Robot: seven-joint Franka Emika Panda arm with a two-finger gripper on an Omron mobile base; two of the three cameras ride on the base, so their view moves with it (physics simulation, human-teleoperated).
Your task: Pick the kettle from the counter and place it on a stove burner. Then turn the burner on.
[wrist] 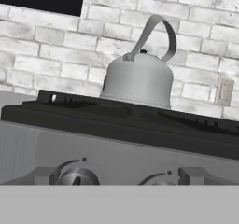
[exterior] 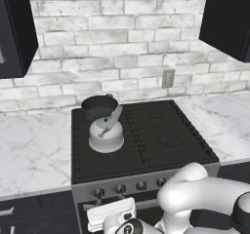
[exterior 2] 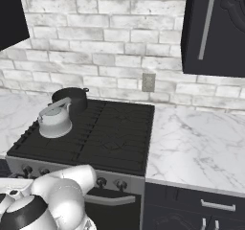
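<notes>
The kettle [exterior: 106, 136] sits on the black cooktop, on the front left stove burner [exterior: 97, 152], left of centre in the left base view. Its grey handle slants up and to the right, toward a dark pot [exterior: 99, 106] just behind it. White marble counter [exterior: 29, 150] runs along both sides of the stove. So the placing looks done to me, and the burner control is what remains.

My gripper [exterior: 117, 217] hangs low at the bottom centre of the left base view, in front of the silver panel of the stove, below the row of dark knobs. Its jaws stand wide and hold nothing.

In the hand view I look level at the stove front. The kettle fills the upper middle of that frame, well above and behind the panel. Two knobs show along the bottom: the left knob [wrist: 74, 175] at lower left, the second knob [wrist: 161, 178] at lower centre right. Both lie straight ahead of me and close.

The relation that matters is knob to jaws. The left knob sits left of my centre line, roughly below the kettle's burner, so I judge it the likely one. I would need to shift left and forward to straddle it. Which knob truly serves that burner I cannot tell.
</notes>
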